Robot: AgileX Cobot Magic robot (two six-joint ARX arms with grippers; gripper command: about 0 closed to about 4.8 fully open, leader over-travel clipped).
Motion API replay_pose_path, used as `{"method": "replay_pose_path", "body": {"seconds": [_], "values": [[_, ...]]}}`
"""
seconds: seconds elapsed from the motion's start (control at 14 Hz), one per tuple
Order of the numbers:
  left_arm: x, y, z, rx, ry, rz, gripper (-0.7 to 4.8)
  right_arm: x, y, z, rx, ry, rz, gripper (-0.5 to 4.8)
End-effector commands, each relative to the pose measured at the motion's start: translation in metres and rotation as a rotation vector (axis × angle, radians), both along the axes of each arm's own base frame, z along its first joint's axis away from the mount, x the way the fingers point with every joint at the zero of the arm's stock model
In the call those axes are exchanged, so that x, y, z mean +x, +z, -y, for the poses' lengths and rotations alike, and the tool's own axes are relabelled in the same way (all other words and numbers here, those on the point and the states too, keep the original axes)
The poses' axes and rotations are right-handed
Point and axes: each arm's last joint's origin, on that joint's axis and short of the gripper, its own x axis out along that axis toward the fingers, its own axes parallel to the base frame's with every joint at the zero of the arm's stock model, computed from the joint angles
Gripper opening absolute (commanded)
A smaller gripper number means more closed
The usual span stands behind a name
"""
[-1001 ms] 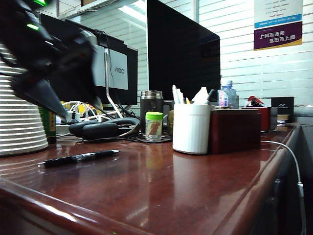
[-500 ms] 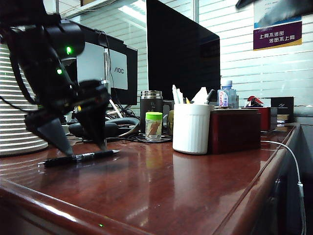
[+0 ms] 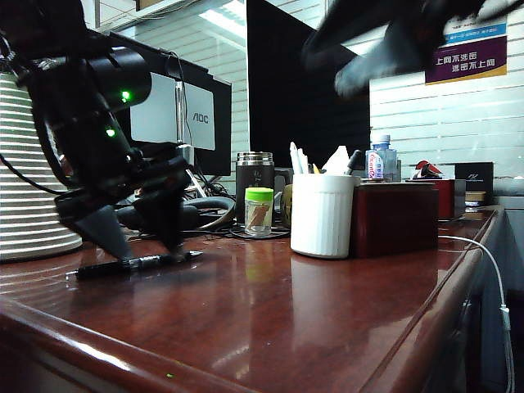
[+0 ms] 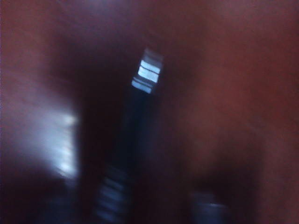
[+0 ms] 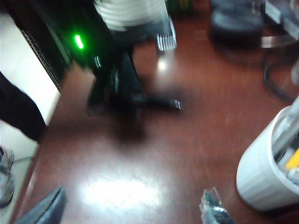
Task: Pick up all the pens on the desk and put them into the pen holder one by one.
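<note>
The desk (image 3: 270,311) is glossy, so the black pen (image 3: 131,264), lying well left of the holder (image 3: 321,214), could skid or roll if pinched off-centre. The left gripper (image 3: 141,246) straddles it, jaws apart. The right gripper (image 5: 133,210), also spread, hangs above the holder and may crowd the drop.

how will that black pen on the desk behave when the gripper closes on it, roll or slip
The black pen looks round and slim, lying flat on the glossy desk, so it may roll if nudged. The left gripper straddles it, jaws apart; the narrow barrel could slip or pivot. It seems stiff and light. The right gripper hovers open, away from it.
</note>
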Motion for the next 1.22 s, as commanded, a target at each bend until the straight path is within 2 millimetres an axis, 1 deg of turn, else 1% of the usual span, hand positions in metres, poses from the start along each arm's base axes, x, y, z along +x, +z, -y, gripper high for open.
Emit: {"method": "replay_pose_path", "body": {"seconds": [0.07,0.14,0.21,0.43,0.57,0.71,0.86,0.93,1.07,1.14,1.22], "values": [[-0.003,-0.023,-0.001,0.047,0.005,-0.101,1.21,0.005,-0.004,-0.003,-0.01,-0.004,-0.01,3.72],[-0.003,-0.026,-0.001,0.054,0.006,-0.117,0.41,0.005,-0.004,-0.002,-0.016,-0.02,0.0,3.72],[-0.003,-0.028,-0.001,0.059,0.005,-0.126,-0.06,0.006,-0.003,-0.002,-0.017,-0.024,0.005,3.72],[-0.001,-0.027,0.0,0.046,0.004,-0.102,-0.06,0.006,-0.003,-0.002,-0.022,-0.022,0.015,3.72],[0.003,-0.016,0.004,-0.068,-0.034,-0.04,-0.06,0.007,-0.003,-0.001,-0.041,-0.059,0.026,3.72],[0.009,0.012,0.012,-0.277,-0.093,0.078,-0.06,0.007,-0.001,0.001,-0.06,-0.103,0.047,3.72],[0.015,0.051,0.016,-0.487,-0.081,0.266,-0.06,0.003,0.006,0.005,-0.076,-0.166,0.09,3.67],[0.018,0.069,0.018,-0.583,-0.078,0.367,-0.06,-0.001,0.012,0.008,-0.068,-0.186,0.119,3.67],[0.024,0.102,0.022,-0.774,-0.143,0.609,-0.06,-0.011,0.028,0.016,-0.053,-0.254,0.201,3.67],[0.022,0.117,0.031,-0.854,-0.195,0.77,-0.06,-0.019,0.041,0.024,-0.022,-0.296,0.266,3.67],[0.021,0.121,0.037,-0.89,-0.228,0.841,-0.06,-0.025,0.051,0.031,0.013,-0.321,0.322,3.67]]}}
